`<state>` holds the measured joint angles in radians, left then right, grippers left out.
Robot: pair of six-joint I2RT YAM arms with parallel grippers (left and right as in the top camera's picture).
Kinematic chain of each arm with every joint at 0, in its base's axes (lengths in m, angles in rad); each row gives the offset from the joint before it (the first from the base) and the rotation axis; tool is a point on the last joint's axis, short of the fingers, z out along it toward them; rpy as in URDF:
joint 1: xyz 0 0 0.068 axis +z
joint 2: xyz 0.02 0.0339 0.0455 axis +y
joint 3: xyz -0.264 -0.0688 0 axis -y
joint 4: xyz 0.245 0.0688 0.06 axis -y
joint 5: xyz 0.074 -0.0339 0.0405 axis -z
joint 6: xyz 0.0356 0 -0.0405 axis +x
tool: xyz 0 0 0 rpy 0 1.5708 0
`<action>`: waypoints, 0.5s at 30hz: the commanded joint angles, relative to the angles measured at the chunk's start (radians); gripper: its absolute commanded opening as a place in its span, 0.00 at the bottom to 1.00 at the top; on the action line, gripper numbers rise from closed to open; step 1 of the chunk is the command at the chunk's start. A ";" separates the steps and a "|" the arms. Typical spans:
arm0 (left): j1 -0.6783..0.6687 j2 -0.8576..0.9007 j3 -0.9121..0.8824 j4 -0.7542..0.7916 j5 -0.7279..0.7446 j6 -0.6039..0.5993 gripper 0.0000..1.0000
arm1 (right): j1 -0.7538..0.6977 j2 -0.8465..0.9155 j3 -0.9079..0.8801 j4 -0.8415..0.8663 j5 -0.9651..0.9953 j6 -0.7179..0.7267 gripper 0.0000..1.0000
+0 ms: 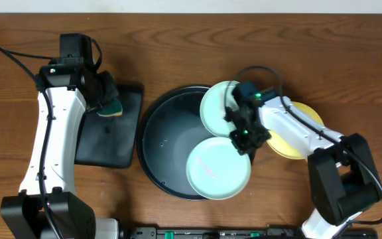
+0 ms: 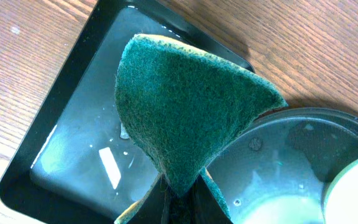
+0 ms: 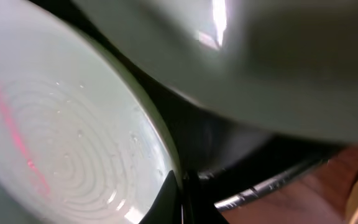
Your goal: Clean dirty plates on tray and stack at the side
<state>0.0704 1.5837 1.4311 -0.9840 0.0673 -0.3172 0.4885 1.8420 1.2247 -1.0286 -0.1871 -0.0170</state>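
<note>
The round black tray (image 1: 164, 136) holds two mint green plates. One (image 1: 216, 106) leans on its far right rim. The other (image 1: 214, 169) lies at its near right, with a pink streak on it. My right gripper (image 1: 244, 136) is shut on this near plate's rim; the right wrist view shows the fingers (image 3: 180, 199) pinching the edge of the ringed plate (image 3: 61, 143), with the other plate (image 3: 278, 62) above. The pale yellow plate (image 1: 307, 129) lies on the table right of the tray, partly under my right arm. My left gripper (image 1: 105, 99) is shut on a green sponge (image 2: 191, 106).
A rectangular black tray (image 1: 108, 136) with water in it (image 2: 79, 143) lies left of the round tray, under the sponge. The round tray's wet floor (image 2: 291, 155) and a mint plate's edge (image 2: 356, 193) show in the left wrist view. Cables trail from both arms.
</note>
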 commanded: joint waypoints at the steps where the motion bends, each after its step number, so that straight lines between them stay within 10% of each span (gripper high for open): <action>1: 0.005 -0.009 0.000 0.002 -0.017 0.009 0.08 | 0.079 0.002 0.096 0.032 0.010 0.102 0.01; 15: -0.001 -0.009 -0.010 0.002 -0.016 0.005 0.07 | 0.182 0.102 0.125 0.345 0.062 0.627 0.01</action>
<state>0.0704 1.5837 1.4311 -0.9844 0.0677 -0.3172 0.6472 1.8774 1.3346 -0.6907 -0.1318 0.4889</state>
